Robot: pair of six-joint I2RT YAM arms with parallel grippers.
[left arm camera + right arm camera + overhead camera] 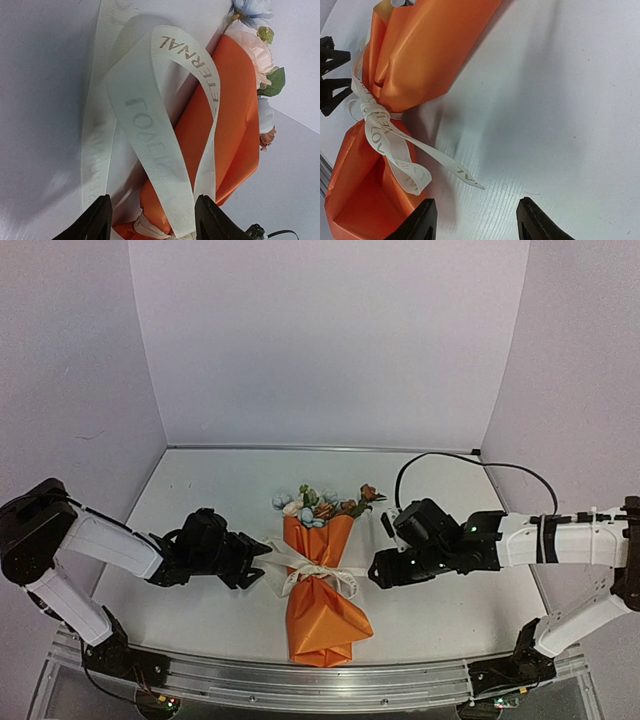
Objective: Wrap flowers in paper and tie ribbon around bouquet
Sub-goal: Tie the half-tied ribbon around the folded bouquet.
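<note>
Between the two sets of fingers, the bouquet lies on the table. Its flowers point away from the arm bases, and the ribbon is knotted round the narrow waist of the orange paper.

The left fingers stand apart and clamp nothing. A printed loop of ribbon runs up from the gap between them toward the blooms. The right fingers are spread as well, with bare table between them. A loose ribbon tail ends just ahead of them and the knot sits further ahead to their left.

The tie looks made, so the step in hand is probably letting go and backing off. To do that well, the left fingers should stay wide and draw straight back from the bouquet, so the loop slides out rather than catching and pulling the knot loose. The right side has a clear way out.

A black cable arcs behind the right fingers and a metal rail lies beyond the bouquet's closed end. Neither is in the way.
</note>
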